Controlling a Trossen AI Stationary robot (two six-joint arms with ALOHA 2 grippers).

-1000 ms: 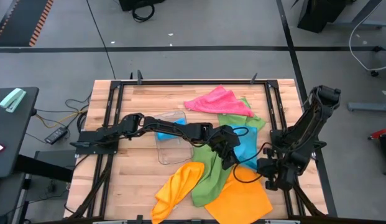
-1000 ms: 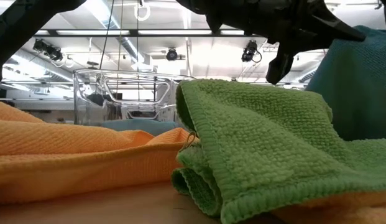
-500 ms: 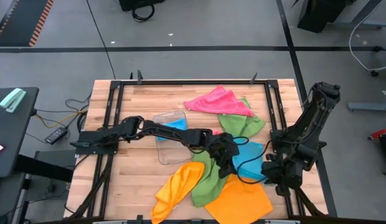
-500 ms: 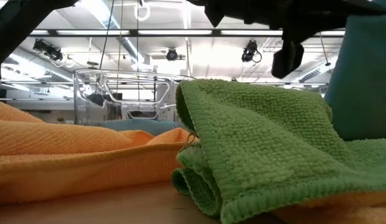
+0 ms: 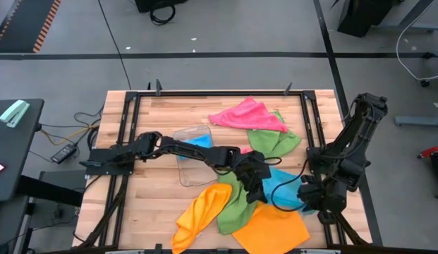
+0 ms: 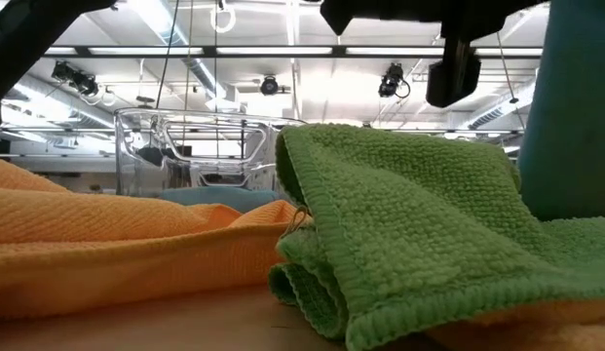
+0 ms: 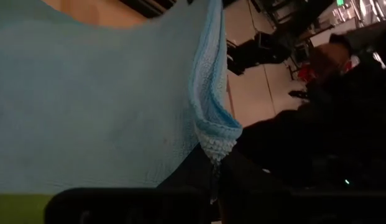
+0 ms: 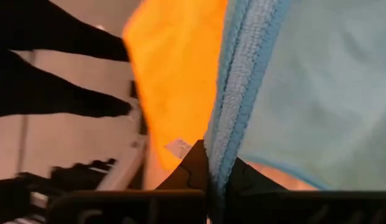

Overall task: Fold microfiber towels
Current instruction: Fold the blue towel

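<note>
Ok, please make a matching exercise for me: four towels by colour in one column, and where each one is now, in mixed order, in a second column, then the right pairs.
Things:
1. pink towel
2. sky blue towel
3. flat orange towel
4. bunched orange towel

Places or states:
A. spread at the table's near edge, in front of the right arm
B. held between the left gripper and the right gripper
C. crumpled near the table's far edge
D. near edge, left of the long green towel

Pairs: 1-C, 2-B, 3-A, 4-D

Grey floor (image 5: pixel 226 28), taped lines; bright ceiling strip lights (image 6: pixel 273 51).
</note>
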